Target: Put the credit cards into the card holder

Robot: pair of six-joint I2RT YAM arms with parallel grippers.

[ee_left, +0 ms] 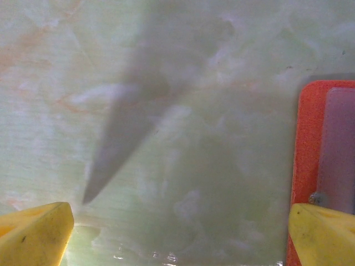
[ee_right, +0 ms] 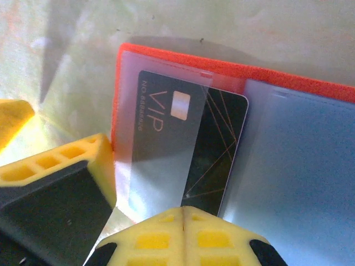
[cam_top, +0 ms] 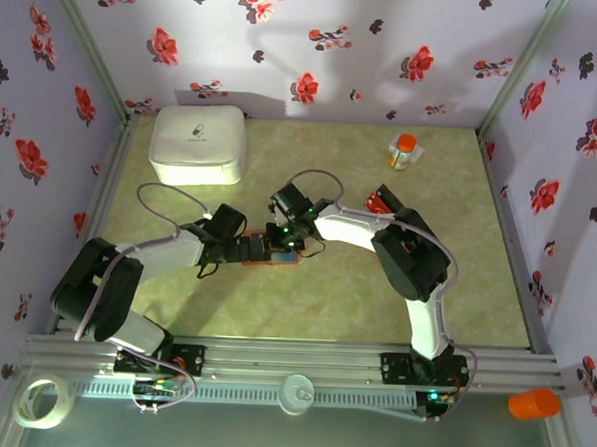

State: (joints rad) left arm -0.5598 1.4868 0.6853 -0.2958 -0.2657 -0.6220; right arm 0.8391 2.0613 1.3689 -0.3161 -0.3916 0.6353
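Observation:
The orange-red card holder [ee_right: 183, 58] lies open on the table, its clear pockets facing up. A black credit card [ee_right: 222, 138] marked VIP sits partly inside the left pocket, with its right part still outside. My right gripper [ee_right: 183, 209] is shut, and its joined tips rest at the card's near edge. My left gripper [ee_left: 177, 238] is open, straddling bare table. One of its yellow fingers [ee_left: 324, 233] sits on the holder's orange edge [ee_left: 308, 144]. From above, both grippers meet over the holder [cam_top: 282, 255]. More red cards [cam_top: 383, 200] lie beside the right arm.
A big white rounded box [cam_top: 197, 145] stands at the back left and an orange-capped bottle [cam_top: 404, 151] at the back right. A tape roll [cam_top: 44, 400] and an orange cup [cam_top: 534, 403] lie off the mat near the front rail.

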